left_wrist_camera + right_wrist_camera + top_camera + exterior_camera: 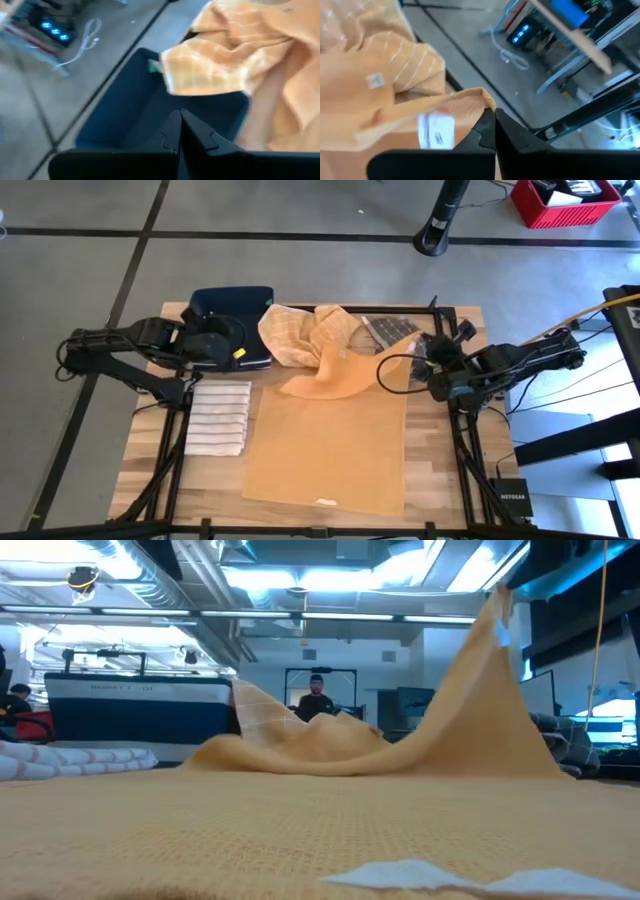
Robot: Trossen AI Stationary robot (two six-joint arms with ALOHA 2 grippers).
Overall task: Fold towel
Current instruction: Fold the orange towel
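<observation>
grey floor crossed by dark lines runs around a wooden desk [140, 450], and from desk height i can see a person standing far back in the bright room beyond. on the desk a large orange towel [330, 445] lies spread flat over the middle and near part, with a white label [326, 501] showing at its near edge. one far corner of it is lifted up off the surface: the right end effector [412, 345], at the far right of the desk, is clenched on that corner, and the cloth rises to it in a steep peak in the low view. a heap of checked orange cloths [300, 330] sits at the far middle, just beside a dark blue bin [230, 308] at the far left. the left end effector [238, 352] hangs over that bin, fingers pressed together with nothing between them. nearer, on the left side, a stack of white striped folded towels [218, 418] lies just beside the spread towel's edge.
</observation>
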